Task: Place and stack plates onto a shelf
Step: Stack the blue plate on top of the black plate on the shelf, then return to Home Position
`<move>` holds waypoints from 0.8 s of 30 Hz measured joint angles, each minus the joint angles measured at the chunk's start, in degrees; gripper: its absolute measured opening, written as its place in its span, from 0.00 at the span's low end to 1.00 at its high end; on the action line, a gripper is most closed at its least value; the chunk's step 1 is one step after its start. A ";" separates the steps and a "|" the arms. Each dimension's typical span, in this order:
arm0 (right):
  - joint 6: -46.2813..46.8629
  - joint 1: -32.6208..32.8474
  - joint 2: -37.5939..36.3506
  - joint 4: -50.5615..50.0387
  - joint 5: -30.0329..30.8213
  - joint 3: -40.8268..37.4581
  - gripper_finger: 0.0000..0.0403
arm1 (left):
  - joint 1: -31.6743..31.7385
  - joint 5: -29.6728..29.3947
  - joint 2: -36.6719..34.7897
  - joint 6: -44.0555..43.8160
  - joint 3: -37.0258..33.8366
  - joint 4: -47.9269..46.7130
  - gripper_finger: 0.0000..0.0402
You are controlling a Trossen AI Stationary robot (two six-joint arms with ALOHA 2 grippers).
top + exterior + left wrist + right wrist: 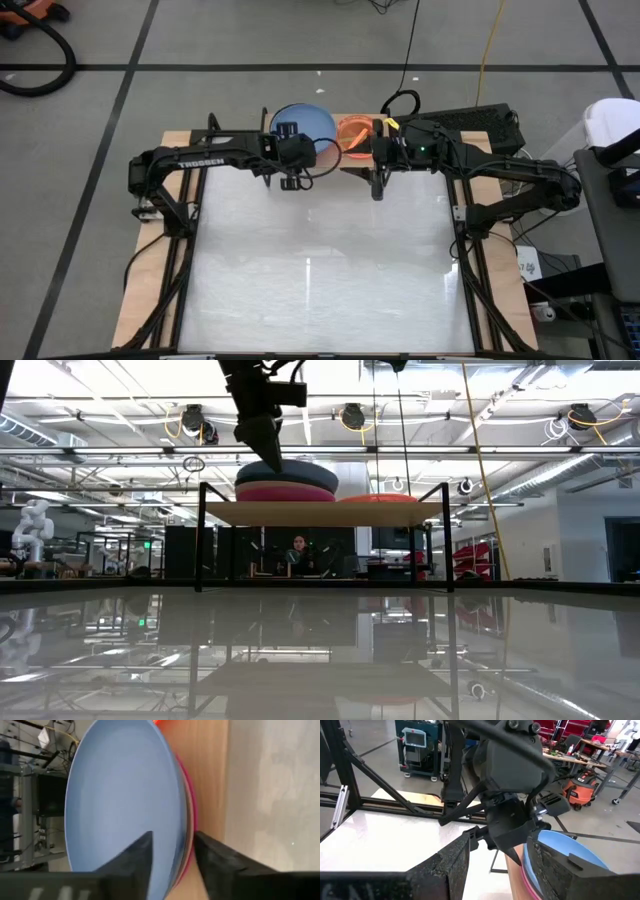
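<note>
Fingers of the left gripper [291, 183] cannot be made out from above; the arm covers the near rim of the blue plate [300, 122] on the shelf [335, 117]. The right gripper [377, 190] hangs beside the orange plate [353, 132], its fingers too small to judge.

At table height, the blue plate lies flat on a magenta plate [286, 492], both on the shelf's left half above the surface [320, 650].

The left wrist view shows the fingers [135, 857] apart, straddling the blue plate's rim without clamping it.

The right wrist view shows its fingers [451, 865] partly open, holding nothing.
</note>
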 joint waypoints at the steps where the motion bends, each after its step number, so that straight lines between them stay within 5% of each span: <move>1: 0.00 0.00 0.00 0.01 0.00 0.00 0.45 | -0.11 -0.49 -0.02 -0.24 0.00 -0.40 0.40; 7: -1.03 0.00 -1.49 -1.24 0.01 -0.09 0.45 | -2.65 -6.96 -2.36 -2.78 2.16 -6.18 0.59; 11: -3.28 -0.02 -6.39 -1.77 0.01 -0.09 0.45 | -5.09 -6.87 -9.12 -6.27 4.73 -7.64 0.57; 14: -2.98 -0.02 -11.16 -3.60 0.01 -0.09 0.45 | -6.00 0.07 -17.48 -9.88 4.12 -5.23 0.52; 18: -2.49 0.31 -18.17 -5.69 -0.25 -4.39 0.45 | -6.06 13.46 -30.95 -13.34 -5.66 6.80 0.41; 24: 0.98 1.16 -29.74 8.91 -0.16 -25.45 0.45 | -7.50 16.25 -49.73 -15.74 -29.37 23.87 0.21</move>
